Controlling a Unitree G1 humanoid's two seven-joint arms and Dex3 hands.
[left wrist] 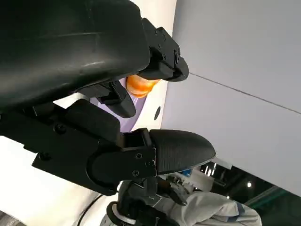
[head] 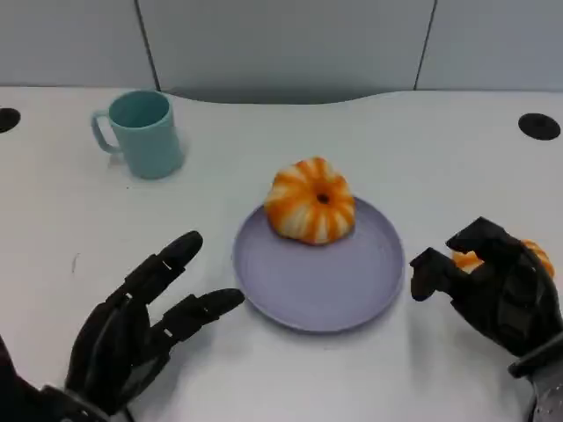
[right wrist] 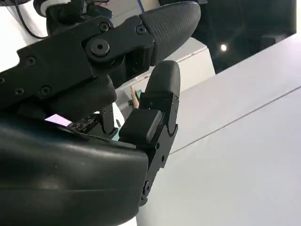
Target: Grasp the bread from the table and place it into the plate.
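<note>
An orange-and-white striped, pumpkin-shaped bread (head: pixel 310 200) sits on the far side of the lilac plate (head: pixel 317 286) at the table's middle. In the left wrist view this bread (left wrist: pixel 141 84) peeks out between the fingers. A second orange bread (head: pixel 466 259) lies right of the plate, mostly hidden under my right hand (head: pixel 493 281). That hand's fingers curl above it, clear of the table. My left hand (head: pixel 145 316) hovers at the lower left, holding nothing, its fingers spread and pointing toward the plate's left rim.
A teal mug (head: pixel 141 134) stands at the back left. Two black round holes (head: pixel 538 126) mark the table's far corners. A grey wall panel runs along the table's curved back edge.
</note>
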